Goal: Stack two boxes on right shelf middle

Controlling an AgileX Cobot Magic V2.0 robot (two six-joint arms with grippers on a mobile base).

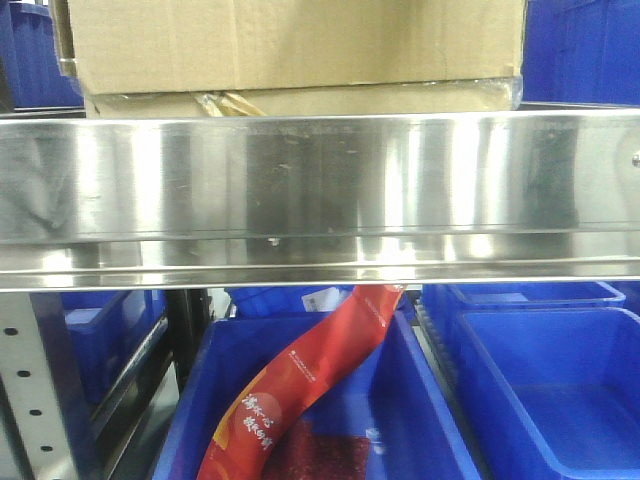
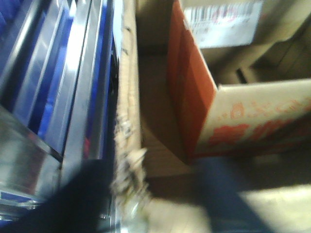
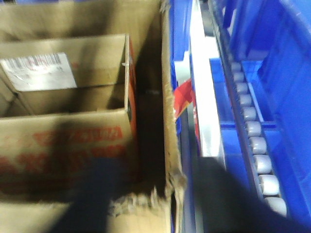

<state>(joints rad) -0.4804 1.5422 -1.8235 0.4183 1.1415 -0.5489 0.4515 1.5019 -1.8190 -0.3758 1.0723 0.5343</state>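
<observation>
The polished stainless-steel shelf board [image 1: 320, 190] spans the whole front view, its mirror-like lip running left to right. On it a large tan corrugated cardboard box [image 1: 290, 40] is seen resting with a flap hanging over its front and peeling yellowish tape below; no stack of two boxes is seen. The box lies with its long axis parallel to the shelf lip, broad face turned outward. Beneath, blue plastic bins [image 1: 540, 390] are ranged, one holding a red printed packet [image 1: 310, 380]. In the wrist views, blurred torn cardboard edges and an open orange-printed carton [image 2: 243, 121] are shown; both grippers' dark blurred fingers are seen at the bottom, on either side of the large box's side walls. A risk is judged: the box could be dragged forward off the shelf, should an arm brush it on leaving.
</observation>
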